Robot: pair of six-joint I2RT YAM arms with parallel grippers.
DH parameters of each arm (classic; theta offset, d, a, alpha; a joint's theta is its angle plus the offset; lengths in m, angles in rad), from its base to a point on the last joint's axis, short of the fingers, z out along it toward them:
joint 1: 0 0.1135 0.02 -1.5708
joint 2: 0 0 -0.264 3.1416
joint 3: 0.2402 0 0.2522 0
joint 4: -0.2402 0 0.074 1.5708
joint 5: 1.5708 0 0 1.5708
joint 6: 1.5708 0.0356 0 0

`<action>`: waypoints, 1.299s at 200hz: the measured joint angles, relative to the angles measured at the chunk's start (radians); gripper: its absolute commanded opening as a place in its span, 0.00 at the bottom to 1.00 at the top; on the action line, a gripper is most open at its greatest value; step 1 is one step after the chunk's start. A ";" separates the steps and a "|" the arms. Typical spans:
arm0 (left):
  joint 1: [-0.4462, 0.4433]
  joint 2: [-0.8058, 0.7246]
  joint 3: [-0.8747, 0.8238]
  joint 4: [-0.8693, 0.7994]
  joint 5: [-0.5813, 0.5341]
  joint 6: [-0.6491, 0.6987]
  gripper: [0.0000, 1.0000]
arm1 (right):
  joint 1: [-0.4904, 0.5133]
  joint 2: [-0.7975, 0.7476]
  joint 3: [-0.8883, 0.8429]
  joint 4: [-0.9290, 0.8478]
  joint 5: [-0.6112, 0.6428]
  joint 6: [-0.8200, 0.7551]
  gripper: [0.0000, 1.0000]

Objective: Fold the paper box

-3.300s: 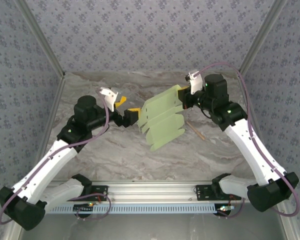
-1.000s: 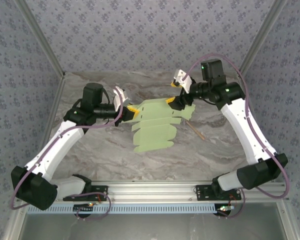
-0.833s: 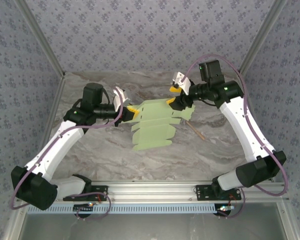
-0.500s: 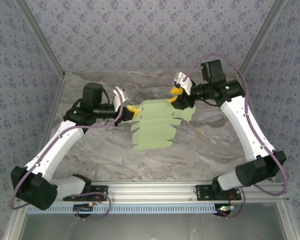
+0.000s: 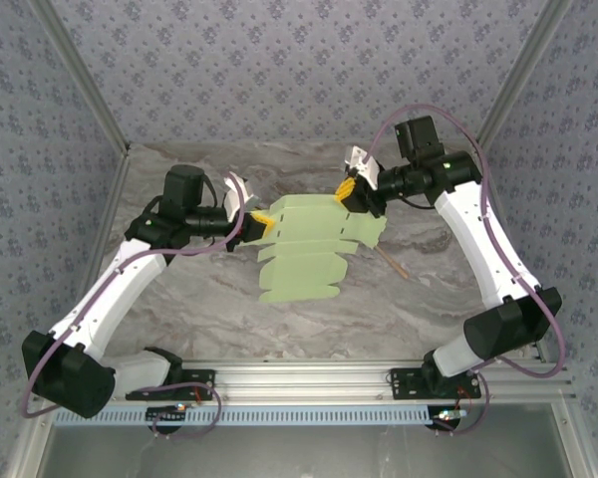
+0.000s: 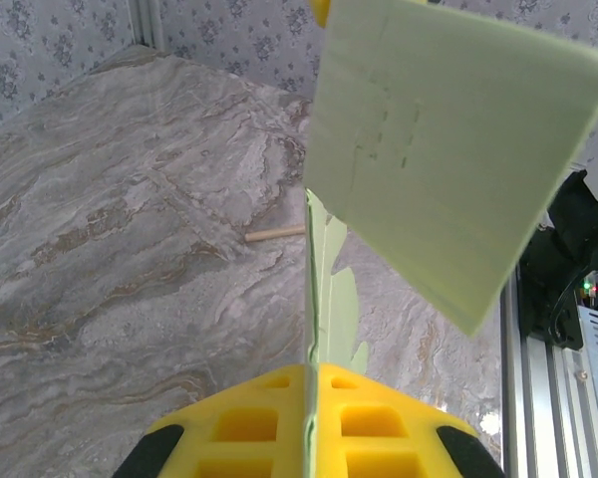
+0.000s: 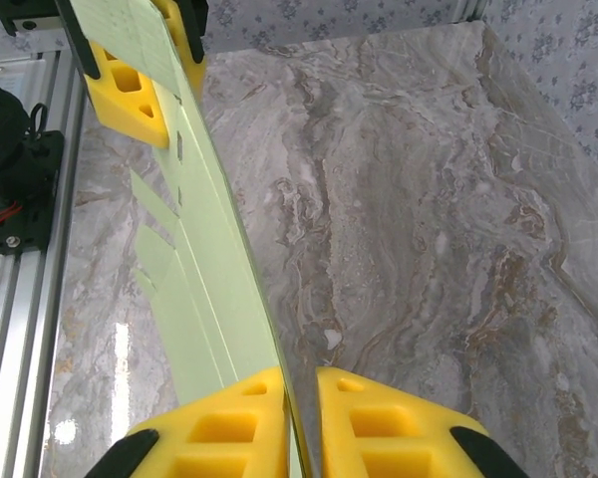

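The paper box (image 5: 309, 244) is a pale lime-green flat sheet with scalloped tabs, held up above the table between both arms. My left gripper (image 5: 259, 224) is shut on its left edge. In the left wrist view the yellow fingers (image 6: 259, 428) clamp the card edge-on, with my left gripper (image 6: 312, 370) showing no gap. My right gripper (image 5: 351, 191) sits at the sheet's far right corner. In the right wrist view the sheet (image 7: 194, 249) runs between the jaws of my right gripper (image 7: 301, 373). It lies against the left finger (image 7: 229, 428), with a slim gap to the other.
A thin tan wooden stick (image 5: 391, 261) lies on the marble table (image 5: 429, 299) to the right of the sheet, also seen in the left wrist view (image 6: 274, 234). The aluminium rail (image 5: 299, 383) runs along the near edge. Patterned walls (image 5: 299, 70) enclose the back and sides.
My right jaws have narrowed from wide apart to nearly closed around the sheet's far right corner. The sheet and right wrist have shifted slightly left. The left gripper keeps its hold.
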 measured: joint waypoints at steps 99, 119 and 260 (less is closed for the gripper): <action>0.006 0.046 0.074 -0.095 0.118 0.087 0.00 | 0.021 0.059 0.087 -0.090 -0.014 -0.055 0.28; 0.006 0.046 0.074 -0.106 0.119 0.092 0.00 | 0.024 0.073 0.099 -0.106 -0.014 -0.063 0.29; 0.012 0.059 0.087 -0.117 0.092 0.105 0.03 | 0.032 0.072 0.125 -0.178 -0.035 -0.109 0.06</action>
